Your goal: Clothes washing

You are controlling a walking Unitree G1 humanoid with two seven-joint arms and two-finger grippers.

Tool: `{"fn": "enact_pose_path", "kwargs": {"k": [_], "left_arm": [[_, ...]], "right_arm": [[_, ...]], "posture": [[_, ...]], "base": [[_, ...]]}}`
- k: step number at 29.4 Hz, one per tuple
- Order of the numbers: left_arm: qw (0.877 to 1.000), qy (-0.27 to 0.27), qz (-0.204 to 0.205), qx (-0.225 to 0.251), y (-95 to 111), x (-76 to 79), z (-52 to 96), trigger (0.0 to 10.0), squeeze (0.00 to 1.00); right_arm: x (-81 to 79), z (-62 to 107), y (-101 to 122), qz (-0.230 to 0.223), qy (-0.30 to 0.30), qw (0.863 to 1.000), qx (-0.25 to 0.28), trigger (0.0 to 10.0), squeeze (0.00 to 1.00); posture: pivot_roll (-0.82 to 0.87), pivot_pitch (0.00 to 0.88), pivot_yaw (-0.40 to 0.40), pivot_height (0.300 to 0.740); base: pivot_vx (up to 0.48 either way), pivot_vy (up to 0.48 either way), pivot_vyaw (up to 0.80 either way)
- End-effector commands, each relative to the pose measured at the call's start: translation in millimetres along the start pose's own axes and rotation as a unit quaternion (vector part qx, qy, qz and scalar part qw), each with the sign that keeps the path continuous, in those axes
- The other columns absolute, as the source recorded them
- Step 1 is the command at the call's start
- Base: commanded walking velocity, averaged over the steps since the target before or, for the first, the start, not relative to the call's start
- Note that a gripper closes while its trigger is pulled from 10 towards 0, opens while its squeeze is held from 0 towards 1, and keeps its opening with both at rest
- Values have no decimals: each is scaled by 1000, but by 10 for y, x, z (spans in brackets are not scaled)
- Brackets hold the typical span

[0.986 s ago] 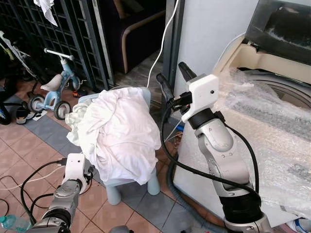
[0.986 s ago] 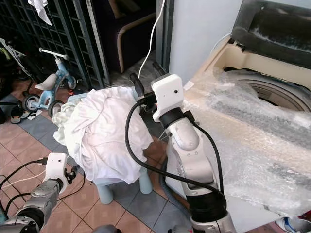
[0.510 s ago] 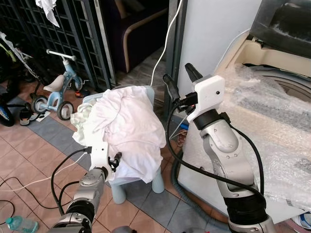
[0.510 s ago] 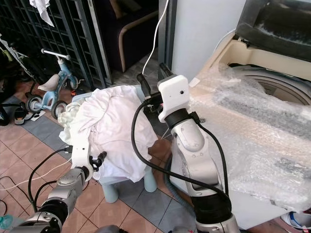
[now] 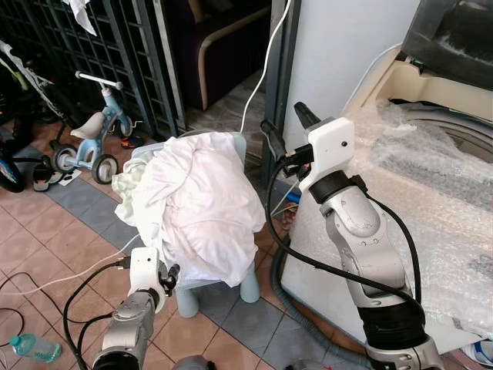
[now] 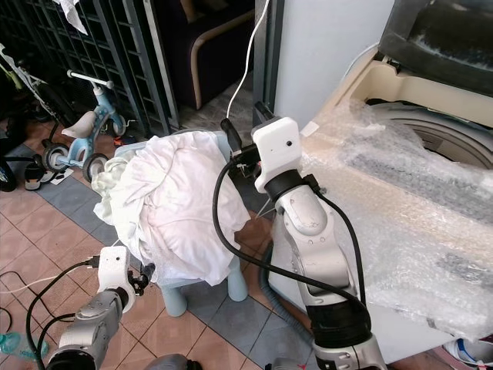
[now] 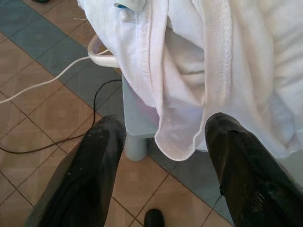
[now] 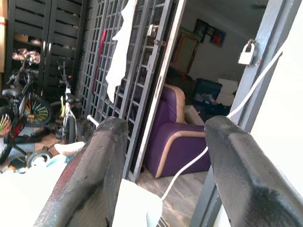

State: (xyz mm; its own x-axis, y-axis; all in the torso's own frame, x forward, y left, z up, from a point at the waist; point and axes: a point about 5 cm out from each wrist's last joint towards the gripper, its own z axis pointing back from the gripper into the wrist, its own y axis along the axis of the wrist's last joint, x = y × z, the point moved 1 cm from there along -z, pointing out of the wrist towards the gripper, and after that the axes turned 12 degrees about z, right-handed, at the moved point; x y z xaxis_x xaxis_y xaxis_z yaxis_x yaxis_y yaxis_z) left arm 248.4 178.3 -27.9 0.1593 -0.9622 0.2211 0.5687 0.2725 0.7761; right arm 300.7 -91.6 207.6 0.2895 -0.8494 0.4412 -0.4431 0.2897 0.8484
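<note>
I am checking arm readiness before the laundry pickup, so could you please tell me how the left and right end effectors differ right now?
The left end effector hangs low beside the blue stool, while the right end effector is raised between the stool and the washing machine. The left one points at the hanging edge of the white clothes; the right one points past them toward the metal gate. Both are open and hold nothing.

Nothing readable here, folks

No legible text, labels, brand names or numbers on anything in these shots; any markings are too small or blurry.
</note>
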Motion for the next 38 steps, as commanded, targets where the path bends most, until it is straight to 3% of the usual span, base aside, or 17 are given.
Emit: {"fn": "enact_pose_path", "kwargs": {"k": [1,6,11,15,22,26,38], "left_arm": [[1000,15,-2,-9,-14,-88,29,10000,0],[999,40,-8,-2,32,-112,133,10000,0],[998,60,-13,14,81,-157,200,10000,0],[998,45,-31,42,167,-124,249,10000,0],[999,-4,-35,40,194,-22,316,10000,0],[998,-12,-31,50,208,-3,324,10000,0],[997,-37,-45,48,218,69,335,10000,0]], "right_arm": [[-104,-25,38,-6,21,1000,7,10000,0],[-141,-16,-2,-18,26,1000,-3,10000,0],[-209,22,-206,-22,29,998,-58,10000,0],[-246,54,-365,-18,29,994,-105,10000,0],[-263,124,-596,-21,23,983,-180,10000,0],[-270,139,-622,-28,21,982,-184,10000,0],[-387,197,-666,-40,44,978,-199,10000,0]], "posture": [[-45,0,32,740],[-30,9,31,740],[-5,25,33,740],[3,27,34,740],[7,30,35,740],[6,27,34,740],[0,31,40,740]], "base": [[0,480,800],[0,480,800],[0,384,432],[0,0,0],[0,0,0],[0,0,-400],[369,0,0]]}}
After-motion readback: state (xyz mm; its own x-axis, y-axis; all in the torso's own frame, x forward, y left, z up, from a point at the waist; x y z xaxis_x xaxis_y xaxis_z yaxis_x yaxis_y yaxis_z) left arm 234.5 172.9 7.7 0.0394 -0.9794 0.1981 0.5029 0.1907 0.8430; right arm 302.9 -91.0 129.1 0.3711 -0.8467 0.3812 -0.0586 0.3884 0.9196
